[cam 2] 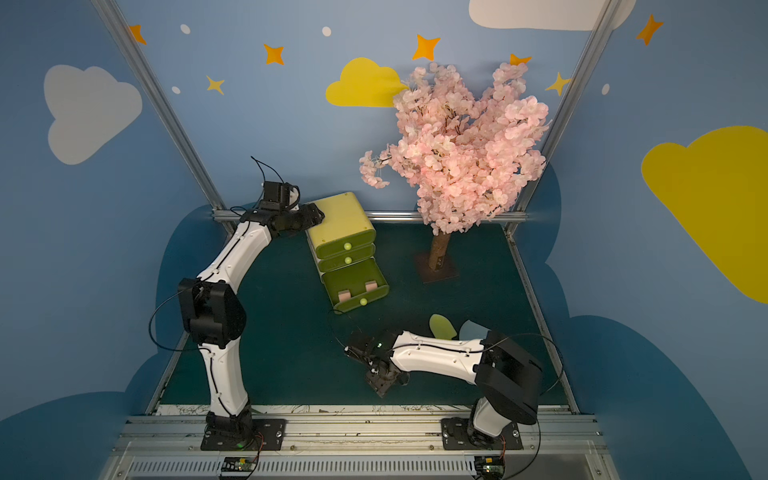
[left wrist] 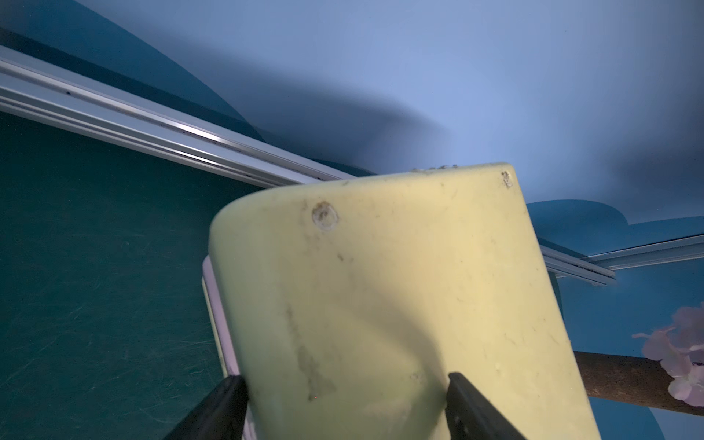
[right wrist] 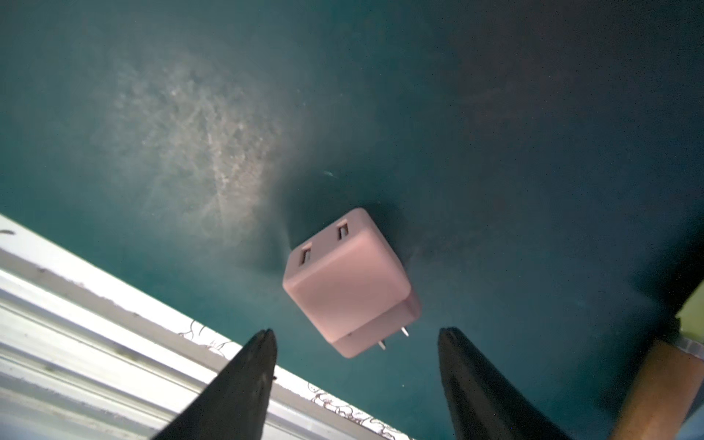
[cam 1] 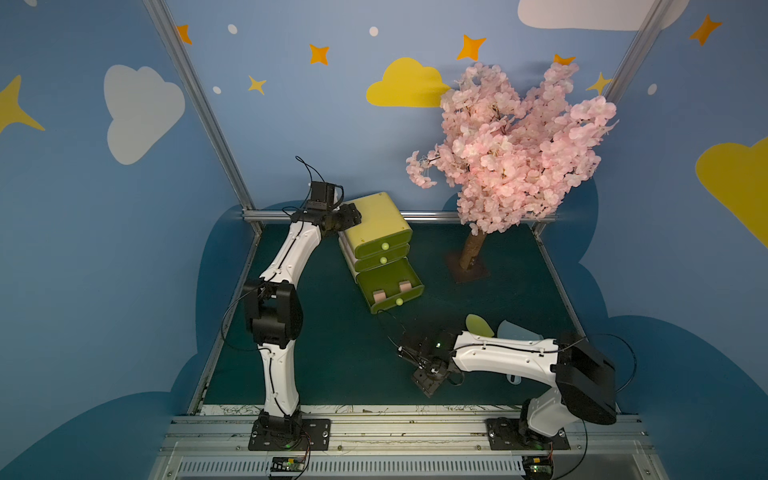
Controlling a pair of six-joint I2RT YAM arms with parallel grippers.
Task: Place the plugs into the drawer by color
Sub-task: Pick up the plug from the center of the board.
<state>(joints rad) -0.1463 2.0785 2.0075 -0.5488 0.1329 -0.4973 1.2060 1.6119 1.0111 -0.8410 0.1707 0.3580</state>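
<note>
- We see the left gripper [cam 1: 351,217] at the far left, its fingers spread wide over the top corner of the drawer [cam 1: 376,226].
- Its bottom tier is pulled out, with two pink plugs [cam 1: 379,296] inside.
- Near right, the right gripper [right wrist: 356,330] is spread wide, with another pink plug [right wrist: 346,282] on the mat [right wrist: 495,152] just ahead.

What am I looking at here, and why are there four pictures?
Two robot arms stand at a green mat. Two pictures look down from overhead, side by side, and two come from cameras on the arms' wrists. A yellow-green chest has its bottom drawer pulled out, with two pink plugs inside. The left gripper, jaws apart, rests at the chest's top corner. The right gripper, open and empty, hovers above a third pink plug lying on the mat. A pink blossom tree stands at the back.
</note>
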